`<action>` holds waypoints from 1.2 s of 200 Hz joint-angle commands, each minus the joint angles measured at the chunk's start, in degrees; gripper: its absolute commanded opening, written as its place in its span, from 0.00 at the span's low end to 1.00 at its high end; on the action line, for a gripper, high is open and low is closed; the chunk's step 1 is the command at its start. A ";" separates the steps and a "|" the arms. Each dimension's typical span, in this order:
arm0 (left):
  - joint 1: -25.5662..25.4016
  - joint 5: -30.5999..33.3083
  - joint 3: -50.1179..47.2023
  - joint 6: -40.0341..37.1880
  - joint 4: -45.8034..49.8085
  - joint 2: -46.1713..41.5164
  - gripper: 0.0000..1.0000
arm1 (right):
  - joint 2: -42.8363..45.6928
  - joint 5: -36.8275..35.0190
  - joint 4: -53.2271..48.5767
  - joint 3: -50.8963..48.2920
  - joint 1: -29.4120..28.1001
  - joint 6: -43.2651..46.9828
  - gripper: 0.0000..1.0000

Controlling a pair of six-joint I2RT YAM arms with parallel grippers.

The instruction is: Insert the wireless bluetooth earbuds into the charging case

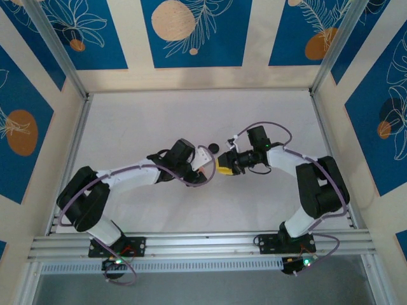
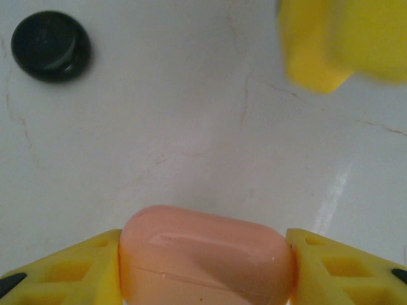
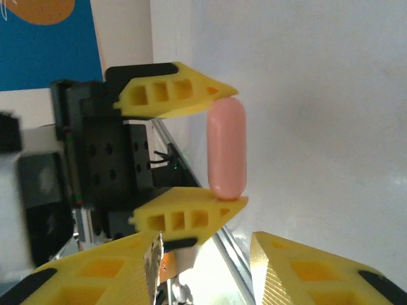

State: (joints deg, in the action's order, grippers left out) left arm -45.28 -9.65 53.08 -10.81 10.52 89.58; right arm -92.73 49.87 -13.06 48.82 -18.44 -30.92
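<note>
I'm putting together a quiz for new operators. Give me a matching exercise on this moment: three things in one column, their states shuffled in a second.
Things:
1. charging case
2. black disc
3. right gripper

States:
A. jaws apart, nothing between them
B. lies on the table, touched by nothing
C. clamped by the left gripper

Pairs: 1-C, 2-B, 3-A.

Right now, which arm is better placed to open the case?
The right, I think. The left gripper is shut on the closed case, so it is busy; the right gripper is open, empty, and faces the case closely.
</note>
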 commanded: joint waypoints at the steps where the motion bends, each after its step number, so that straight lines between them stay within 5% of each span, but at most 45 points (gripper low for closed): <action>1: -1.19 -1.87 -0.52 -3.03 -2.03 -1.91 0.44 | -1.97 4.77 2.04 2.63 -1.99 -1.21 0.42; 129: -3.00 -0.77 -1.30 -3.46 -4.00 -5.39 0.43 | -9.62 8.04 -1.62 7.95 -6.33 2.89 0.41; 187: -2.90 1.55 -1.31 -3.95 -3.93 -5.69 0.44 | -9.38 10.00 -3.79 8.40 -6.79 5.07 0.17; 204: -3.01 2.00 -1.16 -3.89 -3.38 -5.57 0.51 | -8.48 9.70 -3.64 8.16 -6.79 5.47 0.14; 240: -2.73 2.62 -1.03 -4.33 -2.28 -6.96 0.85 | -4.65 6.44 -2.50 5.73 -5.72 6.30 0.13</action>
State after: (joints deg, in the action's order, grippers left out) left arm -47.81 -8.40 52.10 -13.96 8.10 85.06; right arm -101.56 55.59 -14.76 55.88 -24.64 -26.30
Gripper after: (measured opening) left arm 0.754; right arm 0.198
